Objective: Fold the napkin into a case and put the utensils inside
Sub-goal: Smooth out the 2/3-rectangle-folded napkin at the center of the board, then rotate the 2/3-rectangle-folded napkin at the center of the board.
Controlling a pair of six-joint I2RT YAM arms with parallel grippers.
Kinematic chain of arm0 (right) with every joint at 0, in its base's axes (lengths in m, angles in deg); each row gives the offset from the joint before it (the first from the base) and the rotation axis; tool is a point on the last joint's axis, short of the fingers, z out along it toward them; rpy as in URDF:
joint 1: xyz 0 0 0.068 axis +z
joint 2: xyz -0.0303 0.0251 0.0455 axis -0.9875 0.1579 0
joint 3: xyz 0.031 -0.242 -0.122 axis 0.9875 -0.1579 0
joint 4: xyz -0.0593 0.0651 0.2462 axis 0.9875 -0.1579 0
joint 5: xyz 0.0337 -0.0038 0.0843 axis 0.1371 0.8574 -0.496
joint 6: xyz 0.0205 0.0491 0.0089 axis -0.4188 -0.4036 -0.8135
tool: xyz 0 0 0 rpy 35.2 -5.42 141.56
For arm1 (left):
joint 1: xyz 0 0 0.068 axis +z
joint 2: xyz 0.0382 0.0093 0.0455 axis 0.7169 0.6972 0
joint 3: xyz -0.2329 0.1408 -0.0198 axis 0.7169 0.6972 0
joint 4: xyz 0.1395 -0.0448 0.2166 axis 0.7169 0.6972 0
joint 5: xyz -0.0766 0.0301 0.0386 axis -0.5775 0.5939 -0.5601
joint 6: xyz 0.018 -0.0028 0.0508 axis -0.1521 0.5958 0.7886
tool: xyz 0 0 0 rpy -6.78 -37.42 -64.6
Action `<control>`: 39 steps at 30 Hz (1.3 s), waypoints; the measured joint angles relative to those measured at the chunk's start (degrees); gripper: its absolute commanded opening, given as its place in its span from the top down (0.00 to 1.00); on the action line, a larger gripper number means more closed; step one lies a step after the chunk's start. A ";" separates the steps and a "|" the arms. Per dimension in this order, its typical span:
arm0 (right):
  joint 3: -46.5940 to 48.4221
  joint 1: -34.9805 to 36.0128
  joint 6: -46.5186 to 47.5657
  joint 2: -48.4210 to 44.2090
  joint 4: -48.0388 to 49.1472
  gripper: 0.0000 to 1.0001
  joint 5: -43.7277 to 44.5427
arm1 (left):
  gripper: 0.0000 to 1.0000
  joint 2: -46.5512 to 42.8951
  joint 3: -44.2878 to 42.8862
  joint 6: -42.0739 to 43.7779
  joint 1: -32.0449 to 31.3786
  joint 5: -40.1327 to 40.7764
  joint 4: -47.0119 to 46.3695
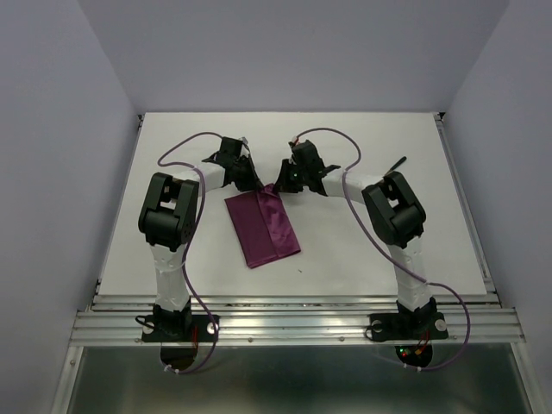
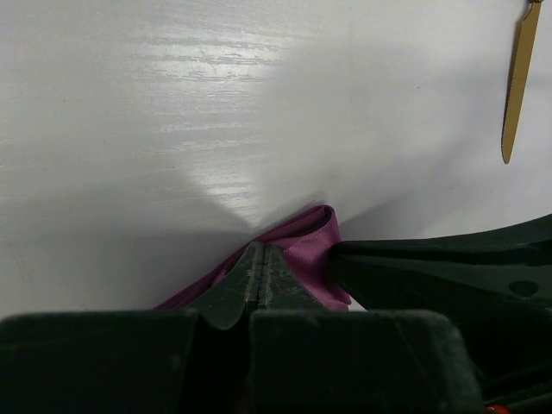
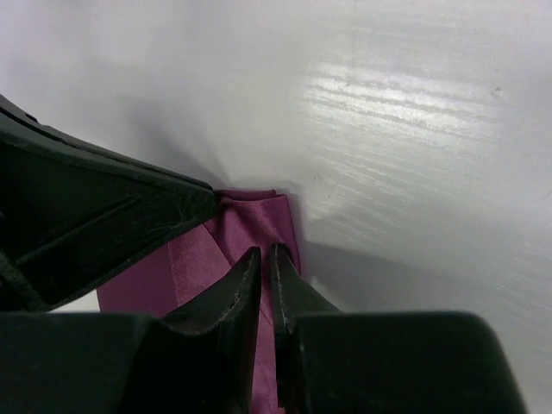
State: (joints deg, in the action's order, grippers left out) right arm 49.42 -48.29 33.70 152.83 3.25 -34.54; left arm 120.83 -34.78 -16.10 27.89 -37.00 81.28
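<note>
The magenta-purple napkin (image 1: 259, 231) lies folded into a long rectangle at the table's middle, its right half raised in a shiny fold. Both grippers meet at its far end. My left gripper (image 1: 253, 183) (image 2: 261, 247) is shut, its tips pinching the puckered cloth edge (image 2: 306, 241). My right gripper (image 1: 279, 183) (image 3: 266, 252) stands beside it, jaws nearly together with a strip of napkin (image 3: 198, 267) between them. One utensil's gold blade (image 2: 516, 86) lies far right in the left wrist view. Its dark shape (image 1: 395, 164) shows by the right arm's elbow.
The white table (image 1: 172, 172) is walled by pale panels at the back and sides. A metal rail (image 1: 293, 323) runs along the near edge where both arm bases are bolted. Purple cables loop over each arm.
</note>
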 measured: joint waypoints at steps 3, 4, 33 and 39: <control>2.32 0.07 0.35 0.00 -1.36 0.85 0.55 | 1.00 0.00 0.00 0.02 0.00 -0.13 -0.02; 2.60 0.07 0.44 0.00 -1.38 0.85 0.59 | 1.00 0.00 0.02 0.07 0.00 -0.17 0.00; -1.42 0.07 -1.42 0.17 2.08 0.86 3.78 | 0.85 -9.29 -3.89 4.66 -1.27 8.98 11.17; -7.15 0.07 -2.69 -4.33 1.46 0.86 7.50 | 1.00 -18.23 8.57 2.97 -1.25 11.43 11.39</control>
State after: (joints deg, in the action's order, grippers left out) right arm 42.27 -48.23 31.01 148.50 4.71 -27.05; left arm 102.60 -26.21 -13.13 26.64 -25.57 92.67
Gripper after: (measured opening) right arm 0.143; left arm 0.021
